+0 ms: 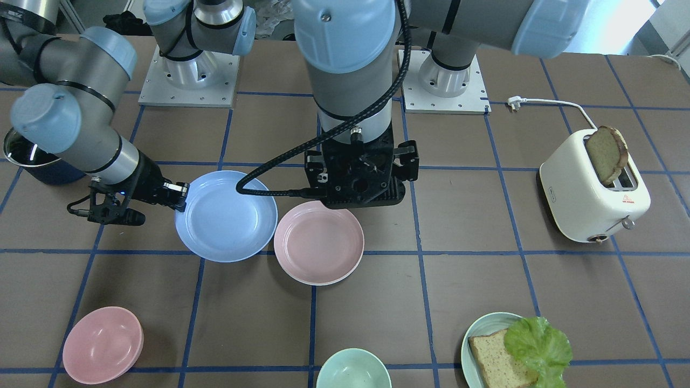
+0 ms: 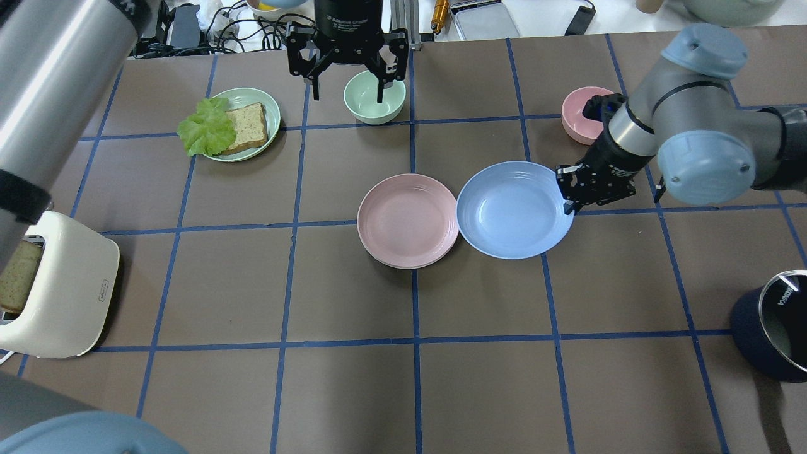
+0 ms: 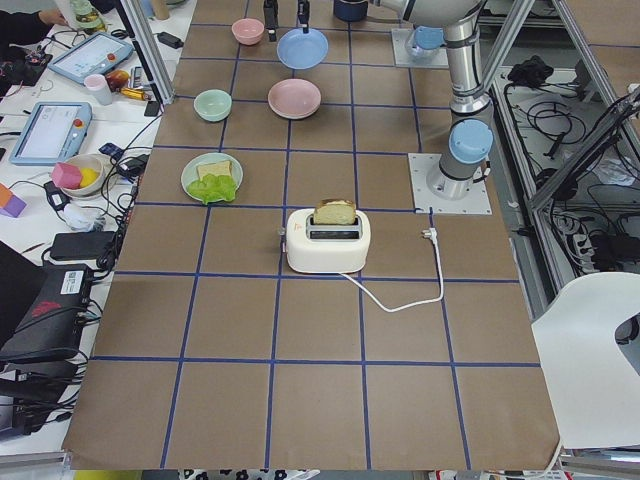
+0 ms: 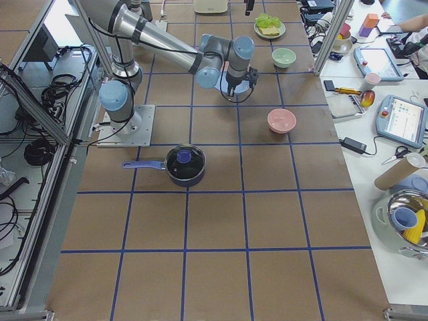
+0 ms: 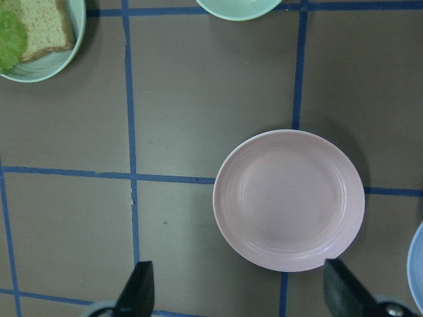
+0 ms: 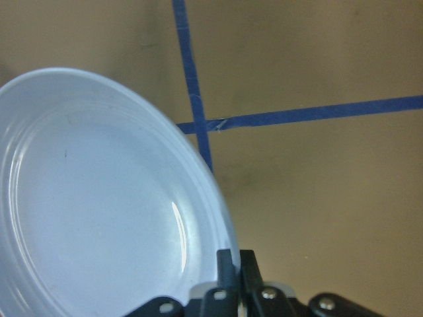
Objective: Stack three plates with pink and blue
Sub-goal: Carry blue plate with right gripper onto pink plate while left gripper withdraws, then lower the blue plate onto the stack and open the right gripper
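A pale pink plate (image 2: 408, 221) lies flat at the table's middle. A light blue plate (image 2: 514, 209) is beside it, held up off the table. My right gripper (image 2: 567, 203) is shut on the blue plate's outer rim; the right wrist view shows the fingers (image 6: 228, 267) pinching that rim (image 6: 198, 172). My left gripper (image 5: 241, 304) is wide open and empty, high above the pink plate (image 5: 289, 198). In the front view its body (image 1: 356, 183) hangs over the plate's far edge.
A small pink bowl (image 2: 586, 113) stands behind my right wrist. A mint bowl (image 2: 374, 96) and a teal plate (image 2: 275, 120) with bread and lettuce are at the far side. A white toaster (image 2: 63, 296) is at the left, a dark pot (image 2: 775, 328) at the right.
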Robot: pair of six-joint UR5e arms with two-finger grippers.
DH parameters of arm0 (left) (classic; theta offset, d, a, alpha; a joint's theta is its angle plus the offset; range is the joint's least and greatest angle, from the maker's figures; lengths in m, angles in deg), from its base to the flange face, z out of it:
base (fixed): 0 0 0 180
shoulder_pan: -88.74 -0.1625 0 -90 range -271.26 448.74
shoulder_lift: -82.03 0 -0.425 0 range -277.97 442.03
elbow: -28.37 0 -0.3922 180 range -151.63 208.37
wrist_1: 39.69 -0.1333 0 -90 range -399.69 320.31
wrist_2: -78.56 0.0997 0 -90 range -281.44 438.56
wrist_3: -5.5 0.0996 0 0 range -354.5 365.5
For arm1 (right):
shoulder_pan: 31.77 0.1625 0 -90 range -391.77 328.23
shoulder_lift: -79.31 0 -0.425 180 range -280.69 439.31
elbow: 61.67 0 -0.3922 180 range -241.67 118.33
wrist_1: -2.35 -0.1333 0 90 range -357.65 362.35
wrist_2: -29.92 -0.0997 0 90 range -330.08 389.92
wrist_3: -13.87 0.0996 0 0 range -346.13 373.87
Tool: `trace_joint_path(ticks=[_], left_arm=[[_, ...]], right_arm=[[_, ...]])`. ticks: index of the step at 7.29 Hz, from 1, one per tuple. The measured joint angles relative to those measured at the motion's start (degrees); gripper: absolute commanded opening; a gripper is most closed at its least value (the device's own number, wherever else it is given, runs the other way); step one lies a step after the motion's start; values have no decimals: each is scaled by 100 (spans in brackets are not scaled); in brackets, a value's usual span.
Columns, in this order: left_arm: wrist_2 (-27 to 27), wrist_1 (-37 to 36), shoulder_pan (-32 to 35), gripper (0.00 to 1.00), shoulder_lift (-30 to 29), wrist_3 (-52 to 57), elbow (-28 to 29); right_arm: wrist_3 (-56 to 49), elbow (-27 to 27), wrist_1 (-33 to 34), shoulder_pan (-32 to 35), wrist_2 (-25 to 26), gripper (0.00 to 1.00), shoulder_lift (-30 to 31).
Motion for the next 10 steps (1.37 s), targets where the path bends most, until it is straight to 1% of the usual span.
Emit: trace_joint_path(ticks=[3,5,9,10], left_arm=[[-20,20,-533,82,744,763,-793],[-41,-2,-875,80,1225,1198,-1349],[-94,-66,-1513,81,2128,1857,-2314],[-123,-82,-1619,81,2314,1920,-2513]], right_arm=[[1297,-14,885,893,-3,0,-312],[1948,-13,1258,1376,-2,0,-499],[2333,-26,1589,1623,-3,0,-718],[2399,-30,1674,1695,-3,7,-767]])
